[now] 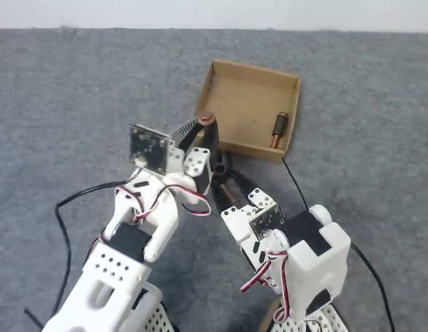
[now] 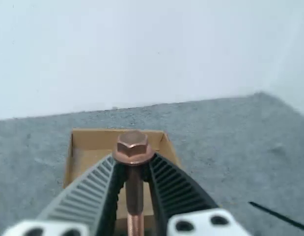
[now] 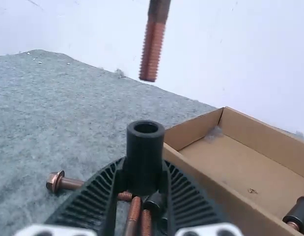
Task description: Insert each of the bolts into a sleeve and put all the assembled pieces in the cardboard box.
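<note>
The left end effector is clamped on a copper bolt just under its hex head, so the threaded shank hangs free and points down. The right end effector grips a black sleeve low on its body and upright, which leaves the open bore facing up. In the right wrist view the bolt's tip hangs at the top centre of the frame, above the bore and apart from it. It looks slightly off the bore's axis, so I judge the insertion not yet made.

In the high view the 2 end effectors meet at the centre of the frame, just beside the lower left corner of the cardboard box, which keeps the later drop-off short. 1 assembled piece lies against the box's right wall. Loose bolts lie on the grey table at the lower left of the right wrist view, so more pairs likely remain.
</note>
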Available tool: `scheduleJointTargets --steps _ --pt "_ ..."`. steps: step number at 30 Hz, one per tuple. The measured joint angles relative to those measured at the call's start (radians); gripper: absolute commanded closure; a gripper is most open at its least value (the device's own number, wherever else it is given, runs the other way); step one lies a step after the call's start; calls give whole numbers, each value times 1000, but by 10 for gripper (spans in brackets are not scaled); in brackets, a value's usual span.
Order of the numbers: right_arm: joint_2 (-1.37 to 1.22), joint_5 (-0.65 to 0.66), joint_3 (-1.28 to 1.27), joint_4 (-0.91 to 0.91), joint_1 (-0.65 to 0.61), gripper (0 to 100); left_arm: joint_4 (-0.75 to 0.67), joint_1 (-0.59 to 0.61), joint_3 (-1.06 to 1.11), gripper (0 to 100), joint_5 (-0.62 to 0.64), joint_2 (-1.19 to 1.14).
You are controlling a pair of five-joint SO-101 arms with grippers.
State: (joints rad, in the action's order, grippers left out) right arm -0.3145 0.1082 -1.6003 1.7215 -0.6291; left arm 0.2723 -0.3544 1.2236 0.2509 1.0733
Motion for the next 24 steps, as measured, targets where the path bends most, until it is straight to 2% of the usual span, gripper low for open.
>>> scheduleJointTargets --steps 4,13,24 --pt "0 0 0 0 0 991 0 -3 34 988 60 52" --pt "0 0 0 0 0 991 0 -51 135 989 61 115" --pt "0 0 0 0 0 991 0 -52 140 989 61 132"
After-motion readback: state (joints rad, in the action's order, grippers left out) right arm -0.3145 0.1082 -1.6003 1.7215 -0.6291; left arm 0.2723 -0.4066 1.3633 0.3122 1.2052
